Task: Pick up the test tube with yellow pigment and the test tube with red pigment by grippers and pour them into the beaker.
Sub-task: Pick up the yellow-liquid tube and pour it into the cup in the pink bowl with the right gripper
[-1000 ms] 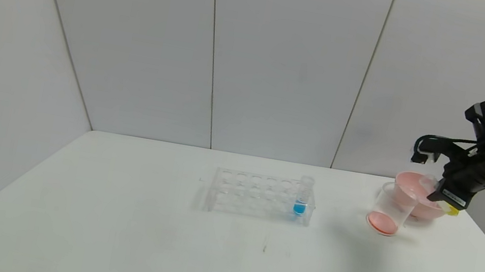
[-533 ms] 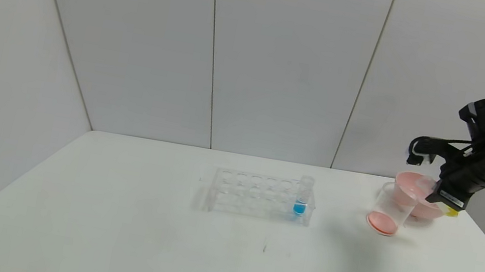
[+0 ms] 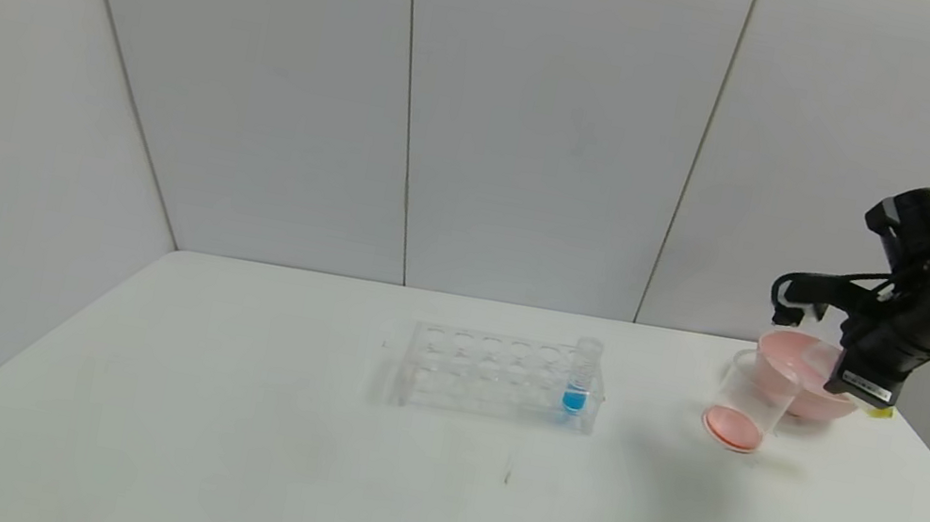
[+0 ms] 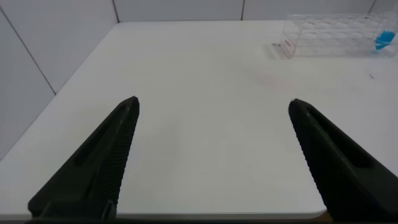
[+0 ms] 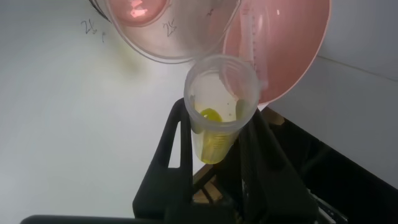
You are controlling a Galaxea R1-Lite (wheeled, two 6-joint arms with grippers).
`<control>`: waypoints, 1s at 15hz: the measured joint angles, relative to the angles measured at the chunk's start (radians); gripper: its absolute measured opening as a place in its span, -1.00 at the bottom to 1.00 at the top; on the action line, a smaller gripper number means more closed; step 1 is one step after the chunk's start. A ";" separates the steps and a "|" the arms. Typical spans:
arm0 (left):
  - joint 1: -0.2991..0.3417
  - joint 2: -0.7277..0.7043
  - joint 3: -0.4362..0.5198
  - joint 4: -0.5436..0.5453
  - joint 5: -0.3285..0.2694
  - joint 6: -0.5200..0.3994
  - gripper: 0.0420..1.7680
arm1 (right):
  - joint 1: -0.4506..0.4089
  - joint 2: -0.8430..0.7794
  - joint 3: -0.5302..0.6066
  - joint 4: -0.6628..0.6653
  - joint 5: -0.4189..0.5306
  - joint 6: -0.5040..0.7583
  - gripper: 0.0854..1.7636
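white table [image 3: 203,444] under grey wall panels in the head view: my right gripper [image 3: 862,388] sits at the far right, clenched on the test tube with yellow pigment [image 3: 823,359], with the beaker [image 3: 748,402] just to its left, red pooled at its bottom. left wrist view: left gripper [image 4: 211,155] parked, jaws spread over bare table. right wrist view: the tube's mouth points toward the beaker [image 5: 168,28], yellow low inside, so i judge the right arm needs more tilt.
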State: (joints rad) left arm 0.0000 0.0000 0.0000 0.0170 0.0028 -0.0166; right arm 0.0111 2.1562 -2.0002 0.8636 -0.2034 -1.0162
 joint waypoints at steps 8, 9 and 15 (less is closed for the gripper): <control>0.000 0.000 0.000 0.000 0.000 0.000 0.94 | 0.026 0.006 0.000 -0.013 -0.130 -0.043 -0.50; 0.000 0.000 0.000 0.000 0.000 0.000 0.94 | 0.031 0.007 0.000 -0.013 -0.147 -0.046 -0.50; 0.000 0.000 0.000 0.000 0.000 0.000 0.94 | 0.077 0.007 0.000 -0.019 -0.320 -0.116 -0.50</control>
State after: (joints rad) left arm 0.0000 0.0000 0.0000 0.0170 0.0028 -0.0166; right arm 0.0885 2.1634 -2.0002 0.8451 -0.5236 -1.1326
